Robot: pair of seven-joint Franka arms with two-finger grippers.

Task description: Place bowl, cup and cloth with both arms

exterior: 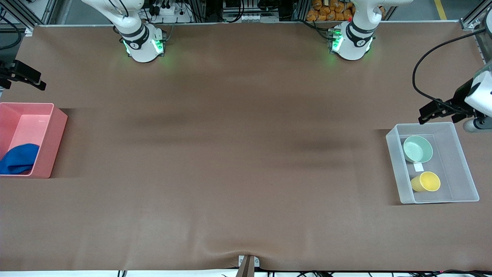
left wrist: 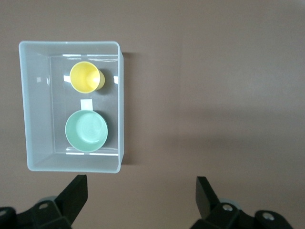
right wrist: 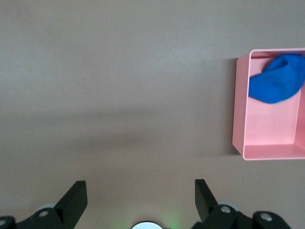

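Note:
The pale mint-green bowl [exterior: 418, 149] and the yellow cup [exterior: 426, 182] stand mouth up in a clear plastic bin [exterior: 396, 169] at the left arm's end of the table, the cup nearer the front camera. The blue cloth [exterior: 18, 159] lies bunched in a pink bin [exterior: 54, 142] at the right arm's end. My left gripper [exterior: 432, 111] is open and empty in the air, over the table beside the clear bin. My right gripper [exterior: 30, 79] is open and empty, over the table beside the pink bin. The left wrist view shows my left gripper [left wrist: 140, 191], the bowl [left wrist: 86, 130] and the cup [left wrist: 86, 77]. The right wrist view shows my right gripper [right wrist: 139, 195] and the cloth [right wrist: 276, 78].
The brown table cover [exterior: 238, 154] runs between the two bins. The clear bin [left wrist: 71, 164] shows in the left wrist view and the pink bin [right wrist: 240, 119] in the right wrist view. A small camera mount [exterior: 248, 263] sits at the table's front edge.

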